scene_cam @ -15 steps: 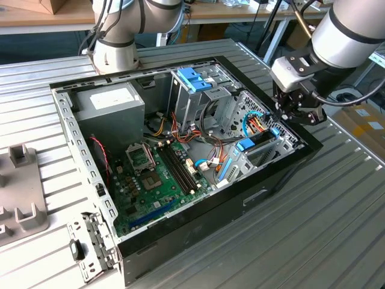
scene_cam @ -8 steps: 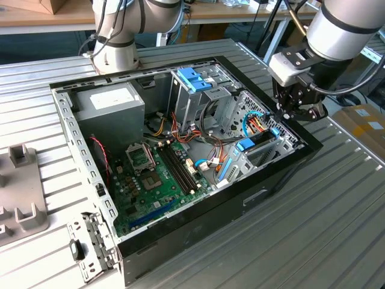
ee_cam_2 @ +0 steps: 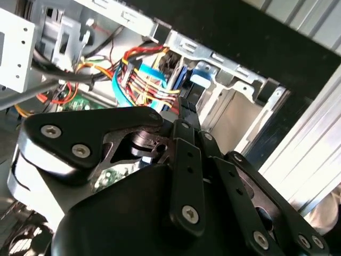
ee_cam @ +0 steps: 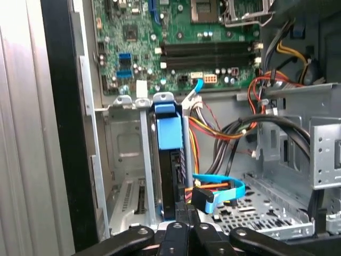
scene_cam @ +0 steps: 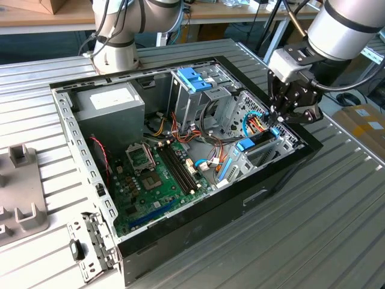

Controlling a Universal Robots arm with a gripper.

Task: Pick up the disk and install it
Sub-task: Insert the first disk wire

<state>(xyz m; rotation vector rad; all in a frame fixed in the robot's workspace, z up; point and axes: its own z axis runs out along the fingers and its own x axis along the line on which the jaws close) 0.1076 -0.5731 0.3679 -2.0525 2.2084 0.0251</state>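
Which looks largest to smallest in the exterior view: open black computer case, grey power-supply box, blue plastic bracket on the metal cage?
1. Open black computer case.
2. Grey power-supply box.
3. Blue plastic bracket atop the metal cage.
The gaps are wide, so nearness to the camera does not blur the order.

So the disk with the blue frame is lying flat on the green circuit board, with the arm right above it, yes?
Not quite. The disk is not on the green circuit board; it stands on edge in a metal bay at the case's edge, beside the board, as the first wrist view shows. The arm's gripper is indeed right above it in the exterior view.
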